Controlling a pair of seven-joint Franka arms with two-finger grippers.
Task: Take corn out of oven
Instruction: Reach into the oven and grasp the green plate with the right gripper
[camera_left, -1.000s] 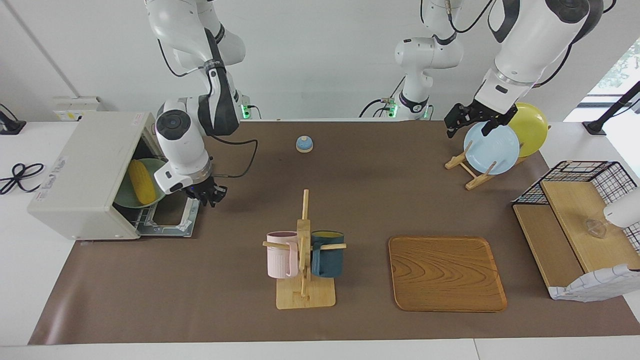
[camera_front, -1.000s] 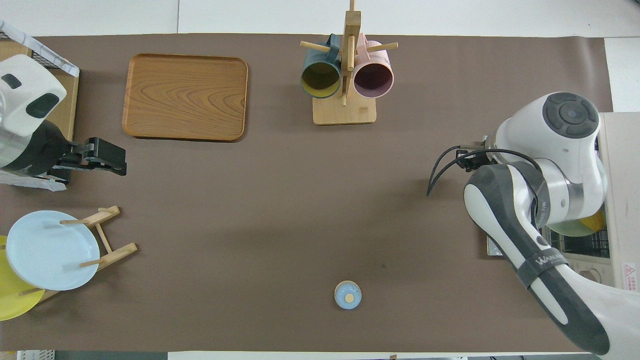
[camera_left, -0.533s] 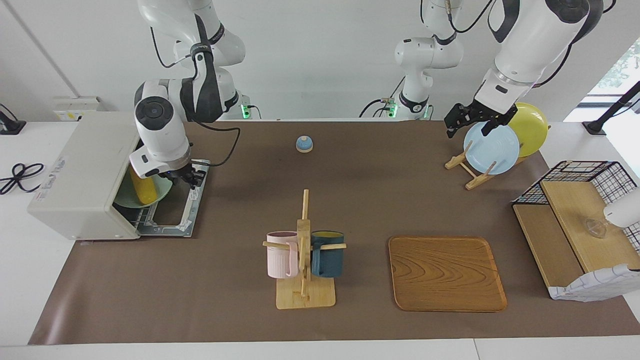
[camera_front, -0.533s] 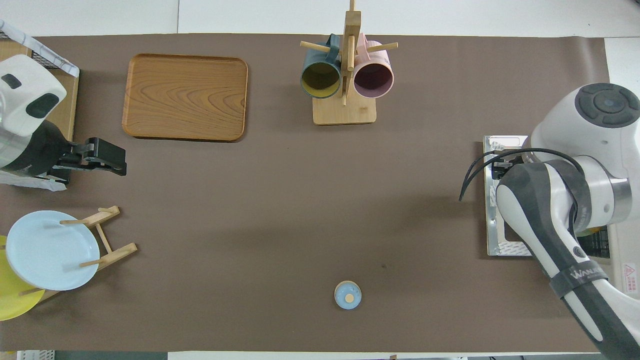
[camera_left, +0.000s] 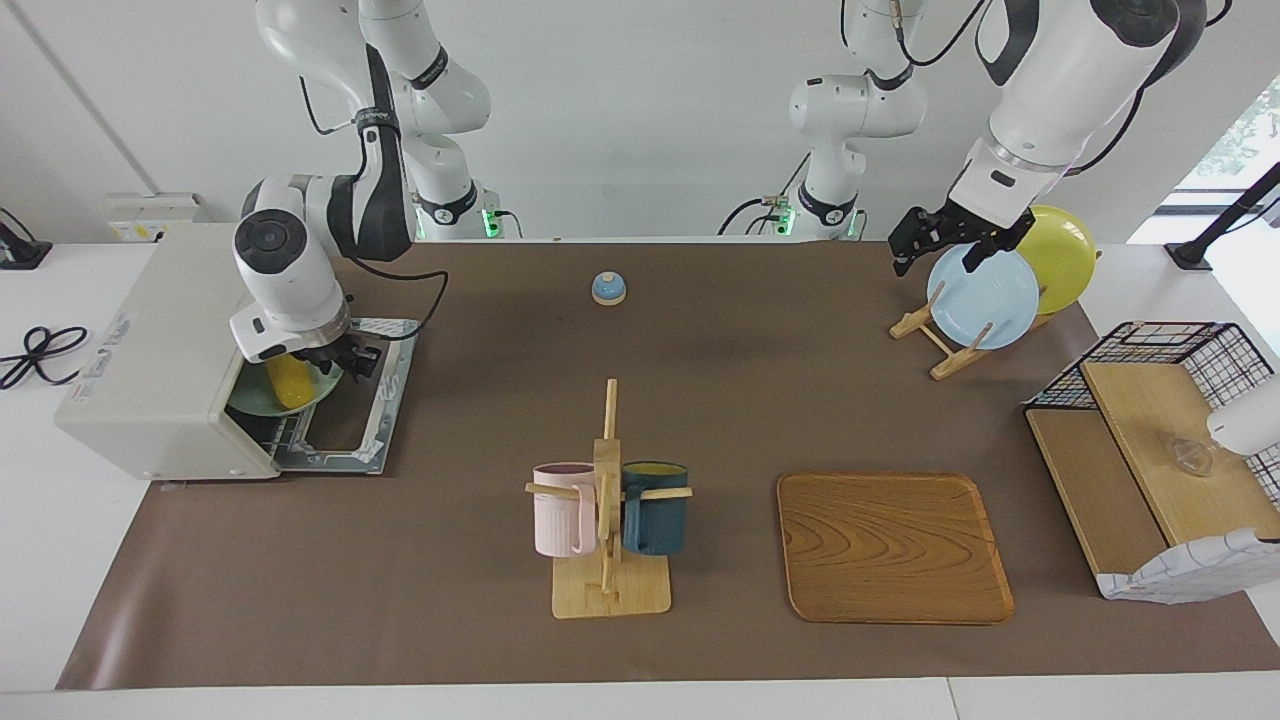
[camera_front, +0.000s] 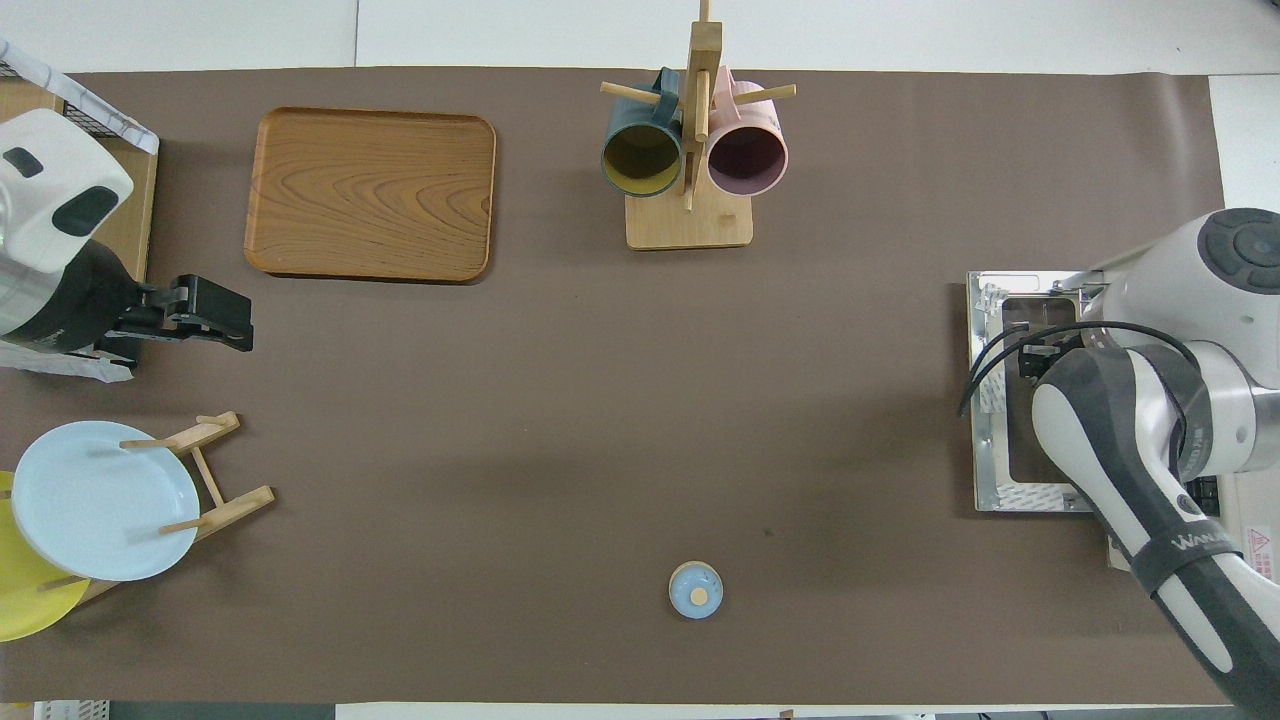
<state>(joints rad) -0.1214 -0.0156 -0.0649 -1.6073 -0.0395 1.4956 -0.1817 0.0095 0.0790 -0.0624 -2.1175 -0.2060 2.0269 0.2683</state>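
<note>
Yellow corn (camera_left: 287, 381) lay on a green plate (camera_left: 262, 401) in the open oven (camera_left: 165, 350). Right gripper (camera_left: 343, 357) hung at its mouth, just short of the cob; I couldn't tell its fingers' state. Reaching was in hand; next, I'd judge, a grasp. Left gripper (camera_left: 935, 240) waited spread wide over the table near the plate rack (camera_left: 935, 335).

A bright yellow corn (camera_left: 289, 380) on a green plate (camera_left: 250, 400) inside an off-white oven (camera_left: 160, 350); pale blue (camera_left: 982, 297) and yellow plates (camera_left: 1062, 255), pink (camera_left: 562, 508) and dark teal mugs (camera_left: 656, 506), brown surface (camera_left: 700, 380).
</note>
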